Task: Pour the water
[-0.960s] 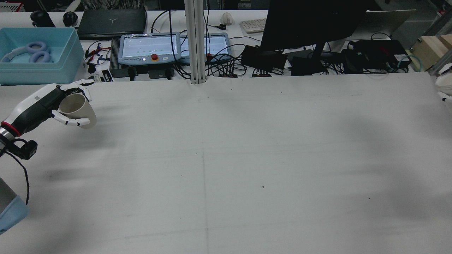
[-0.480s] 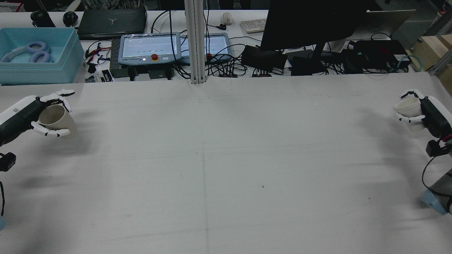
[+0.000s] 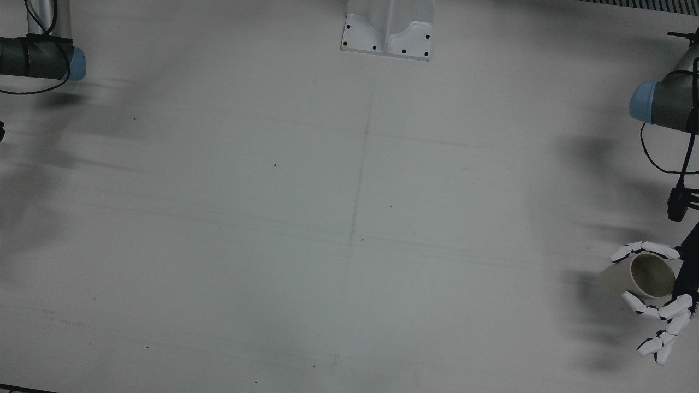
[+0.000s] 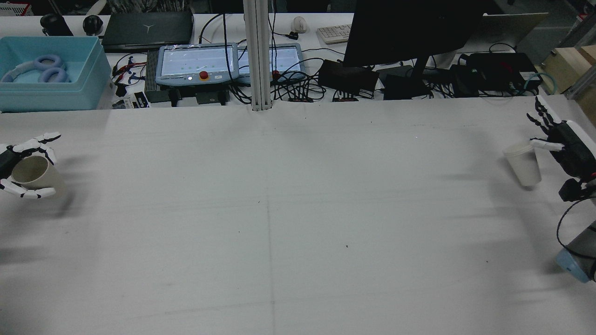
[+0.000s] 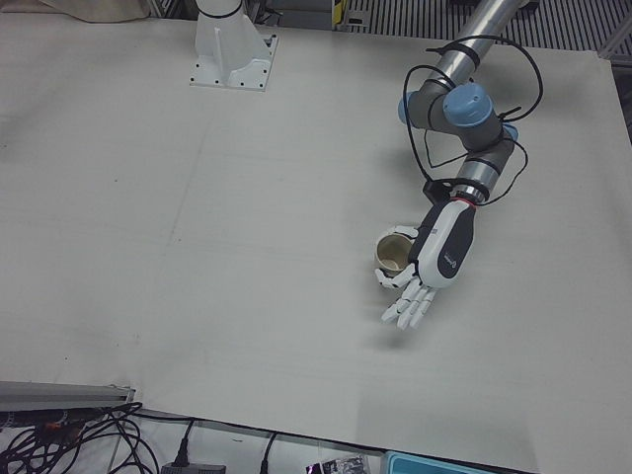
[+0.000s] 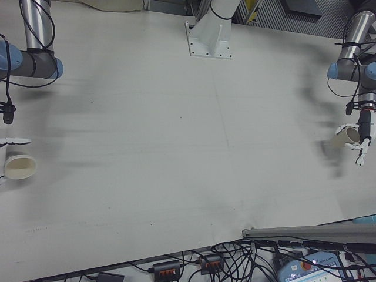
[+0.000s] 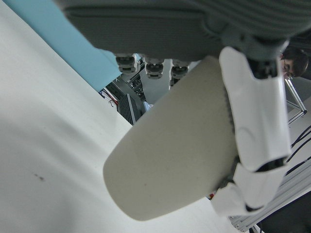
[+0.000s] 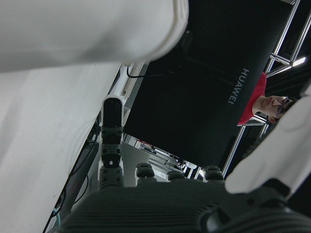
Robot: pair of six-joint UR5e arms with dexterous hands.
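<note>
A beige paper cup (image 4: pixel 30 174) is held in my left hand at the table's far left, mouth up, also seen in the left-front view (image 5: pixel 393 255) and the front view (image 3: pixel 644 275). My left hand (image 4: pixel 18 167) grips it between thumb and finger: other fingers (image 5: pixel 407 306) stretched out straight past it, thumb (image 7: pixel 255 111) lying against its wall. At the far right a white paper cup (image 4: pixel 524 163) stands on the table, seen too in the right-front view (image 6: pixel 20 166). Beside it my right hand (image 4: pixel 561 144) is open with fingers spread upward, only the thumb tip near the rim.
A light blue bin (image 4: pixel 51 74) with headphones, a control tablet (image 4: pixel 198 63), a monitor (image 4: pixel 409 32) and cables line the far table edge. A post (image 4: pixel 258 56) rises at the back centre. The white table (image 4: pixel 298 223) stretches wide between the two cups.
The left arm has drawn outward with its cup, and the white cup has moved inward and down. The right hand has spread its fingers off the white cup. The left hand's fingers have kept their grip on the beige cup.
</note>
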